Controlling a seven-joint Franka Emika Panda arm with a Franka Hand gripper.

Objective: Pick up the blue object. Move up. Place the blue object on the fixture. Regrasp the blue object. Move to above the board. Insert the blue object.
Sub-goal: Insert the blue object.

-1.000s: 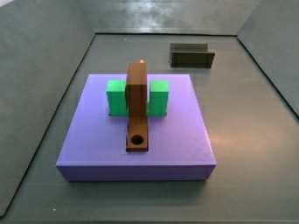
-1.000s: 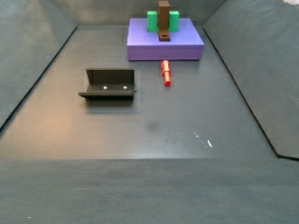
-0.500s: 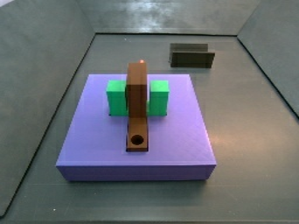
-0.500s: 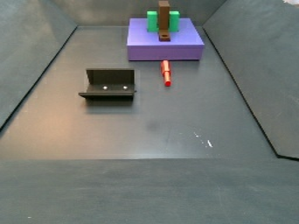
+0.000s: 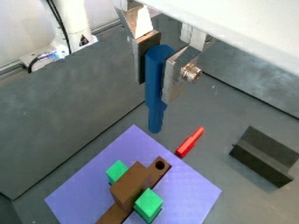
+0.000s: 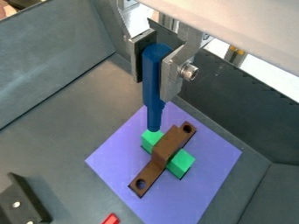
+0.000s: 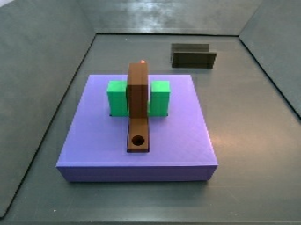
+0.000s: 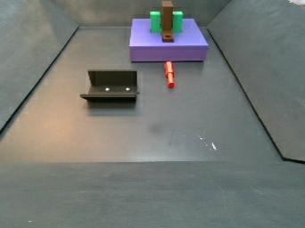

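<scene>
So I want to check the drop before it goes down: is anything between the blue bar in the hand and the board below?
Yes, the brown bar and green blocks on the board. In both wrist views the hand holds the blue bar upright, high above the board. Below it is open air, then the brown bar and green block. The red piece lies on the floor beside the board.

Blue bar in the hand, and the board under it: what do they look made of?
Blue bar, clamped between the hand's silver fingers above the board: probably plastic, matte, uniform colour, crisp edges. Board: likely the same, flat lavender, no grain or gloss. Neither can be confirmed.
</scene>
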